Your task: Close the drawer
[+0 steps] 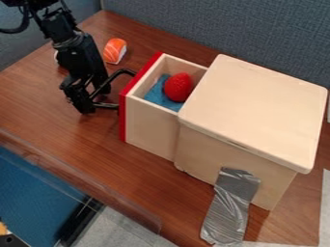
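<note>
The black gripper (85, 92) hangs low over the table at the left, just beside the curved black handle (118, 73) of the drawer; whether it touches the handle I cannot tell. The drawer (152, 125) stands open, sticking out to the left from the pale wooden box (258, 111). Its front panel (123, 118) is red. Inside the drawer lie a red toy strawberry (178, 87) and a blue cloth-like piece (158, 95).
A toy sushi piece (115, 50) lies on the brown table (71, 137) behind the gripper. Silver tape (230, 207) runs from the box's front side down to the table. A grey partition (219, 26) borders the table's back.
</note>
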